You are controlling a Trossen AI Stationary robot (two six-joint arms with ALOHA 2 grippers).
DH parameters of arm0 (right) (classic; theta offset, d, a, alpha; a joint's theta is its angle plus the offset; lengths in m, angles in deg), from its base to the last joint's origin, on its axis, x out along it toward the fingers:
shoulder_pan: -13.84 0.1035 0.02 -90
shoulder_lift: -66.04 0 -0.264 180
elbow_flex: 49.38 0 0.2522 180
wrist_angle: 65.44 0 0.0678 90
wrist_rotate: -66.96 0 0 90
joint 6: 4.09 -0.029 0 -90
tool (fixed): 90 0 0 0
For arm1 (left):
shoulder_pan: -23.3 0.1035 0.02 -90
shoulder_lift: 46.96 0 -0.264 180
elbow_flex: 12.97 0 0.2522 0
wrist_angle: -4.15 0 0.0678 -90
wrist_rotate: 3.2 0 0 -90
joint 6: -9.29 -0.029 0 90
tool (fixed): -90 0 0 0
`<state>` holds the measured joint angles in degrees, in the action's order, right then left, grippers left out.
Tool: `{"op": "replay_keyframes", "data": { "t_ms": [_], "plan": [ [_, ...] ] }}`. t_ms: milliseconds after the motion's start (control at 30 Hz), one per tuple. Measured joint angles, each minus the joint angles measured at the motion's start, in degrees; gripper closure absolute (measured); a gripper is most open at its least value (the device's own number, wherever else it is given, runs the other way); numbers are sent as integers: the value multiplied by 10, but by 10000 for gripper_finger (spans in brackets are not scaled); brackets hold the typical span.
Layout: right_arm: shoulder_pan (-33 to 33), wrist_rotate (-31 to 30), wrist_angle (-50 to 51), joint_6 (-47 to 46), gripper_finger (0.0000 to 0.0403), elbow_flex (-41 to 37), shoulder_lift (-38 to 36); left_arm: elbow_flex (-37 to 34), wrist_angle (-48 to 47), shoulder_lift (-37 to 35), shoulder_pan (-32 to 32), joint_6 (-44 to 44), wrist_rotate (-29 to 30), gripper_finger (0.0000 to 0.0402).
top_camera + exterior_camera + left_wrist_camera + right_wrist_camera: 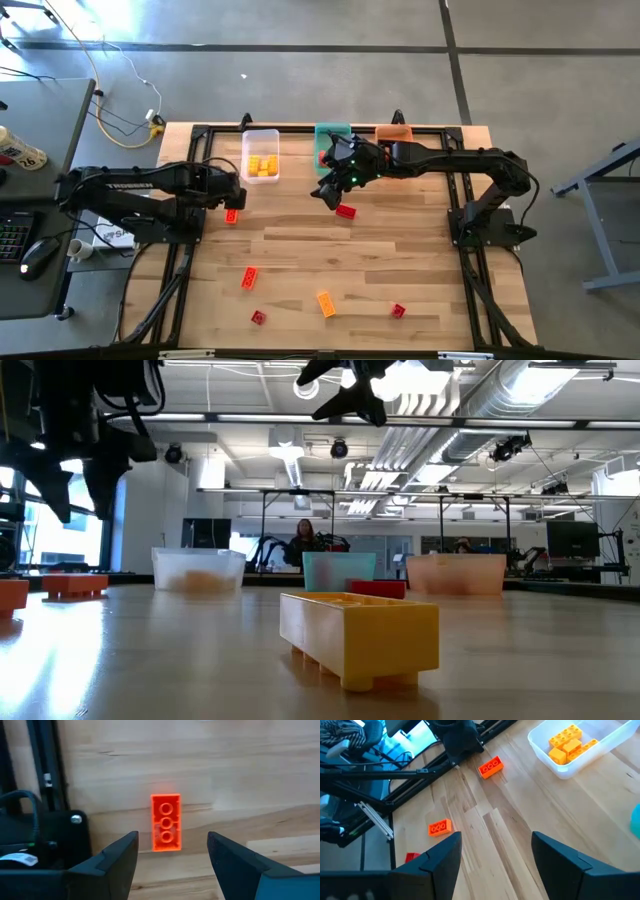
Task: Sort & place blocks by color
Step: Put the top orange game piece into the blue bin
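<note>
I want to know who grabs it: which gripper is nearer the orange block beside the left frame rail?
Left. The left gripper hovers over that orange block, fingers open. The right gripper is farther off, by the teal bin.

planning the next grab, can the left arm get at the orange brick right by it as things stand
Probably yes. The left gripper hangs open above the orange brick, which lies flat on bare table with nothing touching it; the frame rail beside it stands clear.
</note>
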<state>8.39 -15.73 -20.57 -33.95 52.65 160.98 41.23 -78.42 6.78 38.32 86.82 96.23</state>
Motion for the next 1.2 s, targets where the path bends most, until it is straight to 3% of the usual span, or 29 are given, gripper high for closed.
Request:
{"op": "replay_keyframes", "data": {
  "t_ms": [267, 467, 1200],
  "plan": [
    [0, 0, 0, 3, 176, 0, 0, 2, 14, 18, -5, 18, 2, 177],
    [0, 3, 5, 4, 176, 0, 0, -8, 76, 52, -10, 22, -1, 177],
    [0, 30, 44, 49, 176, 0, 0, -9, 76, 192, -9, 71, -10, 177]
  ]
}}
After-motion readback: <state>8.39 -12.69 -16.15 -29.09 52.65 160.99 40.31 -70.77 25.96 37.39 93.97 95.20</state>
